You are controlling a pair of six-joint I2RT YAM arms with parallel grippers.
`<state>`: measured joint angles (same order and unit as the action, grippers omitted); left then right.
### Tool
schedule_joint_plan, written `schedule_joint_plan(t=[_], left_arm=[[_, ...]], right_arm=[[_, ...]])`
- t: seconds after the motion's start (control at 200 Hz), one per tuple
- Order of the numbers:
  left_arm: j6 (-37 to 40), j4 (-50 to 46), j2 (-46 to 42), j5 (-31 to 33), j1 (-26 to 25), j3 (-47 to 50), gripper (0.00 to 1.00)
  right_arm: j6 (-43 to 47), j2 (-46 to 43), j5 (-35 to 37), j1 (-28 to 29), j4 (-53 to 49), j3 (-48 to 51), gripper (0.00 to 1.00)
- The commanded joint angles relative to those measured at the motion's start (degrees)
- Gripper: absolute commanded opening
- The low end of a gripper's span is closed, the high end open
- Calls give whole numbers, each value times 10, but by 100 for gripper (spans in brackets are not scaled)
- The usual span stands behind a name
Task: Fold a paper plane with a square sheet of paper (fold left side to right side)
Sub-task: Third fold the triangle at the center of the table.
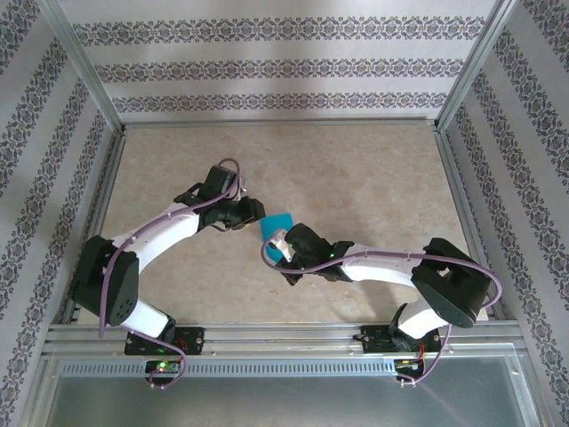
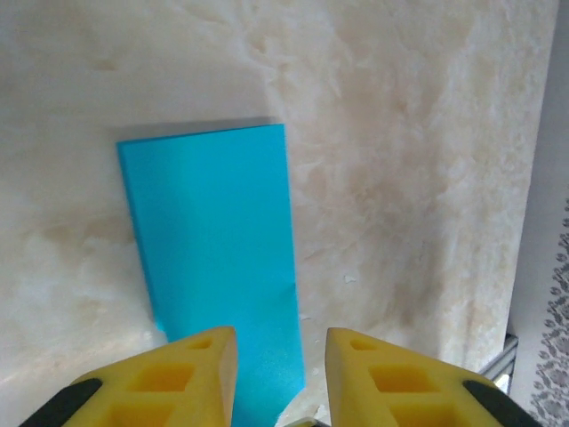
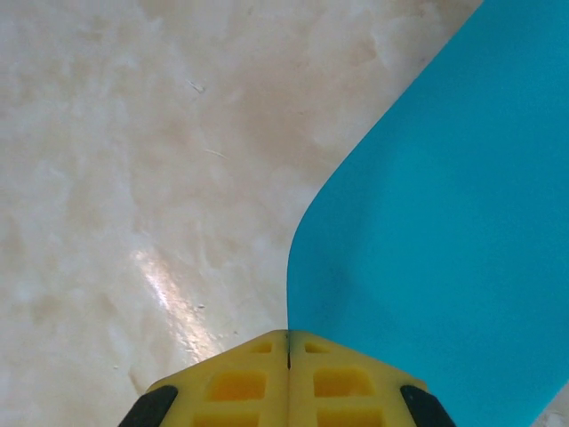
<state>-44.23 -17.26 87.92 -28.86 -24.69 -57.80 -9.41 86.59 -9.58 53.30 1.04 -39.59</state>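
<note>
Top view: the beige, marble-patterned table [image 1: 373,178] has the square sheet of paper [image 1: 279,224] lying near its middle. It shows as a small teal-blue patch wedged between the two grippers.

The left gripper [image 1: 249,213] comes in from the upper left of the patch. The right gripper [image 1: 283,247] comes in from the lower right and covers the patch's near part. Purple cables run along both white arms.

The walls carry wallpaper [image 1: 267,67] in bands of a repeating dark floral motif. It is pattern only, with no lettering to read. An aluminium rail [image 1: 284,338] crosses the lower frame by the arm bases.

Left wrist view: the paper [image 2: 213,258] looks like a plain teal rectangle, longer than wide. It lies flat on the table and runs from upper left down to the bottom centre of the frame. The left gripper [image 2: 280,342] has its yellow fingers [image 2: 200,365] standing apart with a moderate gap. The near end of the paper passes down into that gap, and the fingers are not closed on it.

Right wrist view: the right gripper [image 3: 289,342] has its yellow fingers [image 3: 240,378] pressed tight together with no gap. The paper [image 3: 444,231] covers the right side of the frame. Its left edge curves down and runs straight into the seam between the fingertips, so it looks pinched there.
</note>
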Motion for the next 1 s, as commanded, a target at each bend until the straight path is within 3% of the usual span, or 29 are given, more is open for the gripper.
schedule_joint_plan(t=[0.0,0.515,0.994], left_arm=[[27,0,50,-44,-5,-22,27],[65,7,227,-67,-44,-105,17],[80,-11,272,-37,-62,-108,9]], right_arm=[[-39,0,-73,-13,35,9,0],[-68,25,-145,-39,61,11,0],[-96,36,-142,-75,58,14,0]])
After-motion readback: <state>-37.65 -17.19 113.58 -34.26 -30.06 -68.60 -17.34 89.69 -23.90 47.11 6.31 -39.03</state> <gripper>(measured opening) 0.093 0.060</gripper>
